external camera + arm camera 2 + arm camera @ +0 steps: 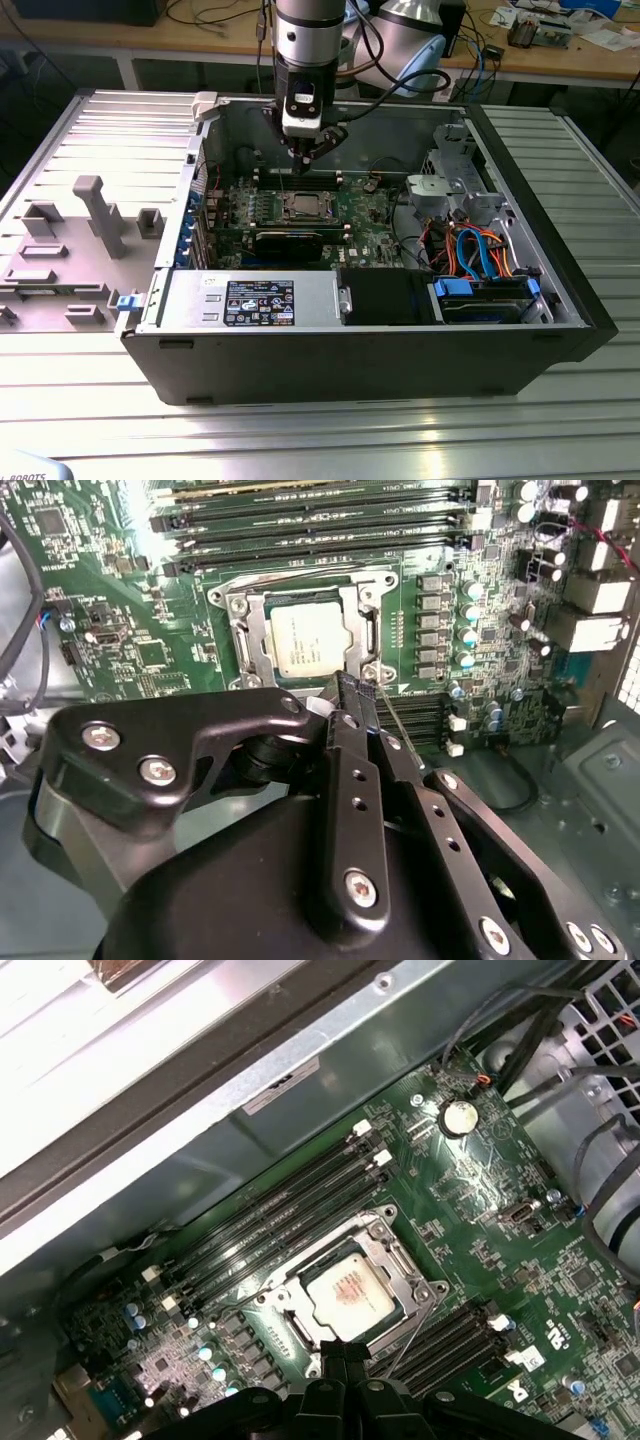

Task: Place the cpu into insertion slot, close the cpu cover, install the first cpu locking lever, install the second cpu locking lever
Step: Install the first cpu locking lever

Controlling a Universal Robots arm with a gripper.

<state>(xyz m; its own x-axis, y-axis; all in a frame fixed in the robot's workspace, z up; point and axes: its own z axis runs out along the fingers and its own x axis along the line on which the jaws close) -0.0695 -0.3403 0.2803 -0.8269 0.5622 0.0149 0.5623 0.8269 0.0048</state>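
Exterior view: my gripper [306, 152] hangs inside the open computer case [350, 365], just above the green board [370, 215], with the cpu [303, 206] a pale square beneath it.

Second wrist view: the cpu sits in the insertion slot [262, 645], and the cpu cover [240, 640] lies flat around it. My fingers [345, 740] are pressed together beside the socket's corner.

First wrist view adds a thin lever wire [415, 1330] slanting from that corner toward my fingertips.

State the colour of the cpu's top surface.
Dull silver-grey. The cpu shows best in the second wrist view, seated in the socket.
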